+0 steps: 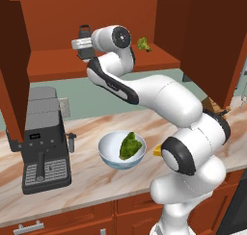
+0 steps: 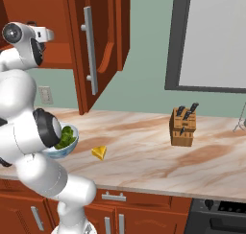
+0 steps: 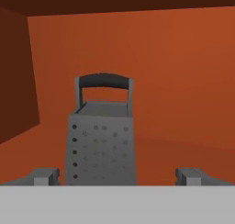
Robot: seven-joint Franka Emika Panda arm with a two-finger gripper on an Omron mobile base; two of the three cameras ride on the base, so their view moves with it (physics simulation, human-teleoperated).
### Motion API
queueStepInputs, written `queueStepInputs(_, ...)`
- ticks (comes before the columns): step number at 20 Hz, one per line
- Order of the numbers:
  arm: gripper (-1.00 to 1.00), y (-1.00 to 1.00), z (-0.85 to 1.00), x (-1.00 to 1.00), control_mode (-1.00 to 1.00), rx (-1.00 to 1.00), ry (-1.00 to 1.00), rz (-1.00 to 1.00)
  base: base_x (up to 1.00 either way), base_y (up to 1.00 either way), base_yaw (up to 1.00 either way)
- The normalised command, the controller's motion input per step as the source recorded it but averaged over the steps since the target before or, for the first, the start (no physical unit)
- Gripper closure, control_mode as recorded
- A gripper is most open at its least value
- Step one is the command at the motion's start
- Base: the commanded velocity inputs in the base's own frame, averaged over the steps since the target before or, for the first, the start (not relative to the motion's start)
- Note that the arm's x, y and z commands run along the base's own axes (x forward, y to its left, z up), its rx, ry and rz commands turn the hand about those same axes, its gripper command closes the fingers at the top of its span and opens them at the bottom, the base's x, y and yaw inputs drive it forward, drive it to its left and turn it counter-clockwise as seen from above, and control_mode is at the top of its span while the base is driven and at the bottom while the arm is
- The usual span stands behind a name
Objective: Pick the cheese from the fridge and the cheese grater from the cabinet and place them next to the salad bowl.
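The dark grey cheese grater (image 3: 102,140) stands upright on the shelf of the open reddish-brown cabinet (image 1: 58,65). My gripper (image 3: 119,177) is open in front of it, level with its upper body, with a fingertip (image 3: 46,176) on either side and not touching it. From the left base view, the gripper (image 1: 83,45) is inside the cabinet and covers part of the grater (image 1: 85,31). The yellow cheese (image 2: 99,153) lies on the counter just right of the white salad bowl (image 1: 122,150) with green leaves. The fridge is out of view.
A black coffee machine (image 1: 43,142) stands on the marble counter (image 1: 87,181) left of the bowl. A green broccoli piece (image 1: 143,44) sits on the cabinet shelf to the right. The open cabinet door (image 2: 93,46) hangs above the counter; a knife block (image 2: 182,127) stands farther right.
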Motion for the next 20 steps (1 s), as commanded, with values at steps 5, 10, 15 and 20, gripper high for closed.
queueStepInputs(5,-1.00,0.04,0.00,0.02,-1.00,0.00,0.00,0.00,0.00,0.00,0.00)
queueStepInputs(10,-1.00,-0.15,0.02,0.09,-1.00,0.03,0.00,0.01,0.00,0.00,0.00)
queueStepInputs(15,-1.00,0.25,0.00,0.16,-1.00,0.00,0.00,0.00,0.00,0.00,0.00)
queueStepInputs(20,-1.00,0.03,0.00,0.02,-1.00,0.00,0.00,0.00,0.00,0.00,0.00)
